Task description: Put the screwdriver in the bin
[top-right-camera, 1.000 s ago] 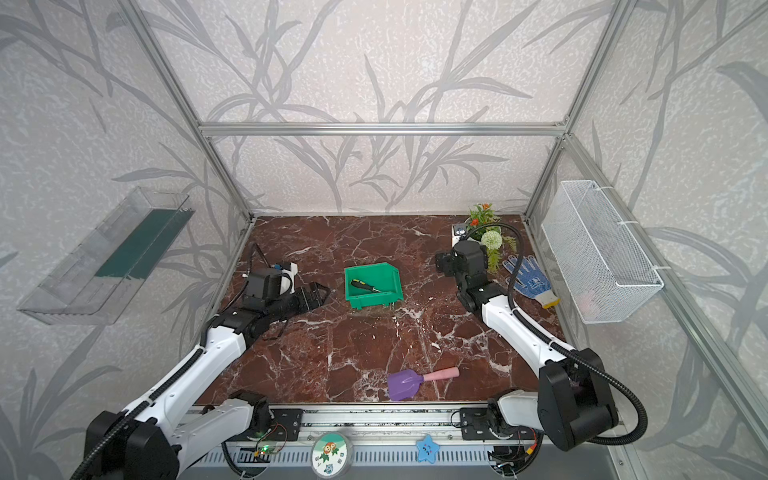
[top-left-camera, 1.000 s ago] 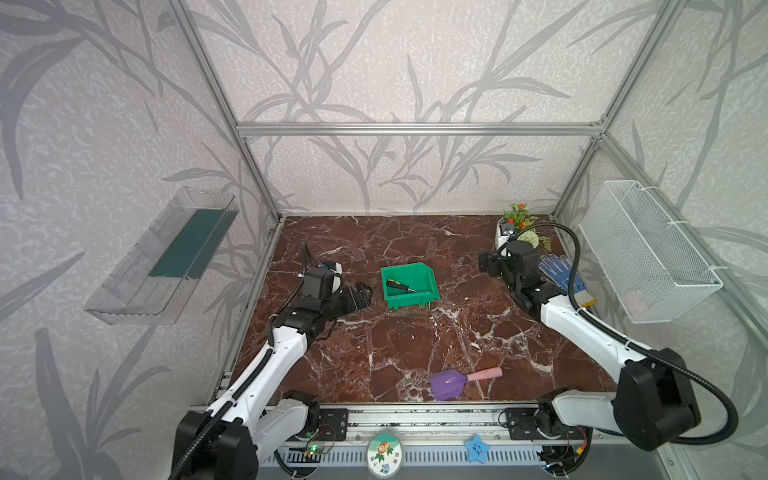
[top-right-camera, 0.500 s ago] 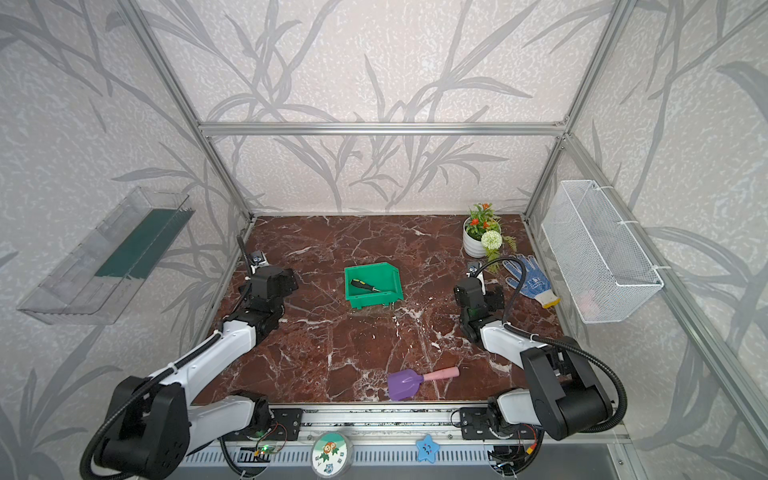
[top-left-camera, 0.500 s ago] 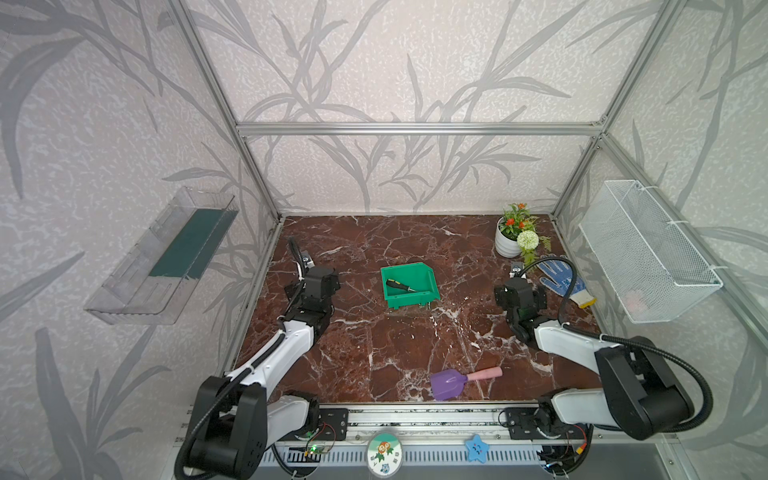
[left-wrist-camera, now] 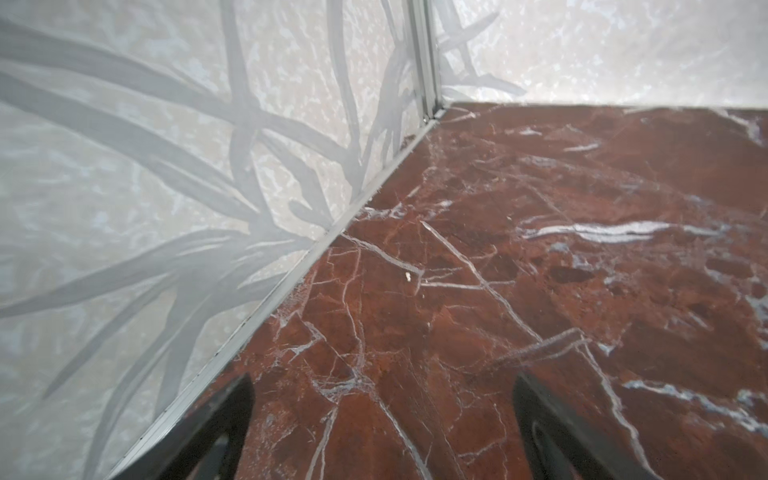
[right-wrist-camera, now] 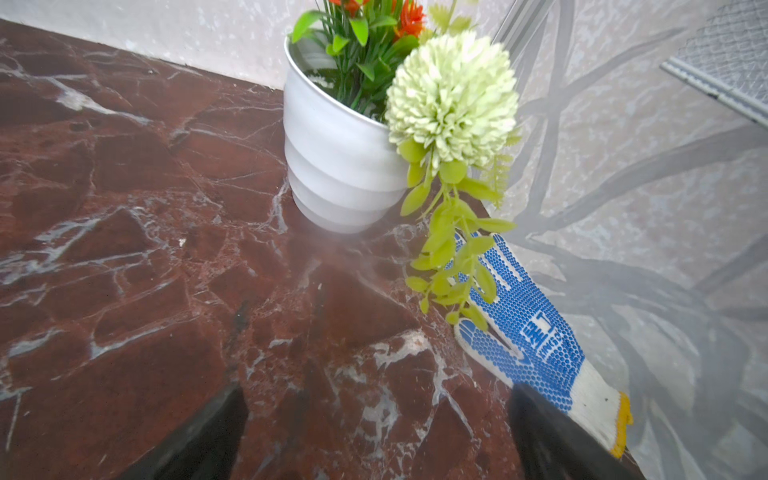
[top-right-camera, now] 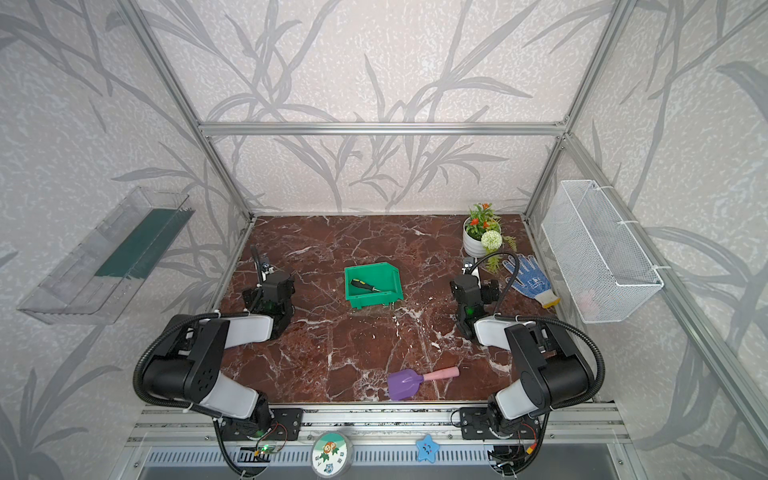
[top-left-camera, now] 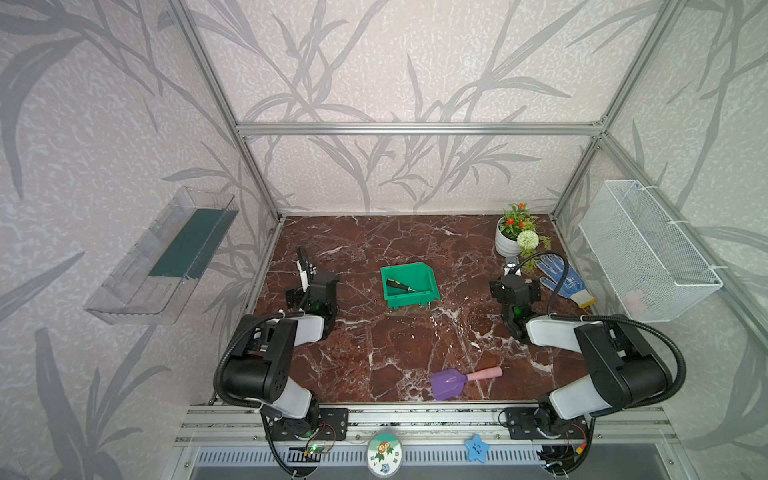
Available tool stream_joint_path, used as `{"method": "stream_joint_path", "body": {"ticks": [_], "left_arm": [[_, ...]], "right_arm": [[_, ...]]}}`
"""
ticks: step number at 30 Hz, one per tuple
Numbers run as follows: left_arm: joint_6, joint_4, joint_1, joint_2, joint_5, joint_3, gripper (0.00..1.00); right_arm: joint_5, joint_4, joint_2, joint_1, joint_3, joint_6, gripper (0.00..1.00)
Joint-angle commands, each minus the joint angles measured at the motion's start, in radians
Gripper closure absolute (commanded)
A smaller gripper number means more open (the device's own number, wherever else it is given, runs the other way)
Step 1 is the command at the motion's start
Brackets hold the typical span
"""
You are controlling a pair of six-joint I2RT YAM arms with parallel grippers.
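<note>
Top views: the small screwdriver with black-and-yellow handle and thin silver shaft [top-left-camera: 400, 286] lies flat inside the small green plastic open-top bin [top-left-camera: 411, 300], which sits mid-tabletop. Both arms are folded near their bases, well apart from the bin. Left wrist view: left gripper [left-wrist-camera: 386, 440] jaws spread wide with nothing between them; only the red-brown marble tabletop [left-wrist-camera: 540, 249] and a wall corner are ahead. Right wrist view: right gripper [right-wrist-camera: 374, 440] likewise wide apart and empty, facing a white ribbed flower pot [right-wrist-camera: 340, 158] and a blue-dotted white work glove [right-wrist-camera: 532, 332]. Judgement: placing step looks done. Next move calls only for parking clear of the bin; no regrasp needed.
</note>
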Motion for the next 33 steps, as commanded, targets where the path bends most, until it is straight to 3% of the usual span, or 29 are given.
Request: {"method": "stream_joint_path", "body": {"ticks": [1,5,7,13,18,21,27,30,33], "left_arm": [[0.056,0.061,0.008,0.016,0.092,0.036,0.01],[0.063,0.066,0.006,0.015,0.111,0.031,0.01],[0.085,0.11,0.007,-0.003,0.19,-0.003,0.01],[0.106,0.375,0.008,-0.036,0.282,-0.167,0.01],[0.093,0.432,0.017,-0.028,0.347,-0.221,0.01],[0.128,0.567,0.022,0.056,0.366,-0.22,0.01],[0.119,0.552,0.023,0.049,0.355,-0.216,0.01],[0.119,0.546,0.024,0.049,0.353,-0.214,0.01],[0.117,0.545,0.023,0.048,0.354,-0.213,0.01]], "right_arm": [[-0.004,0.104,-0.03,0.004,-0.039,-0.012,0.01],[-0.022,0.151,-0.042,0.004,-0.071,-0.019,0.01],[-0.059,0.209,-0.053,0.004,-0.11,-0.032,0.01],[-0.124,0.435,-0.051,0.004,-0.229,-0.06,0.01],[-0.131,0.373,-0.047,0.001,-0.195,-0.06,0.01],[-0.148,0.332,-0.047,-0.008,-0.174,-0.052,0.01],[-0.2,0.254,-0.055,-0.041,-0.143,-0.025,0.01],[-0.289,0.213,-0.051,-0.082,-0.131,0.006,0.01],[-0.349,0.423,0.094,-0.11,-0.149,-0.048,0.01]]}}
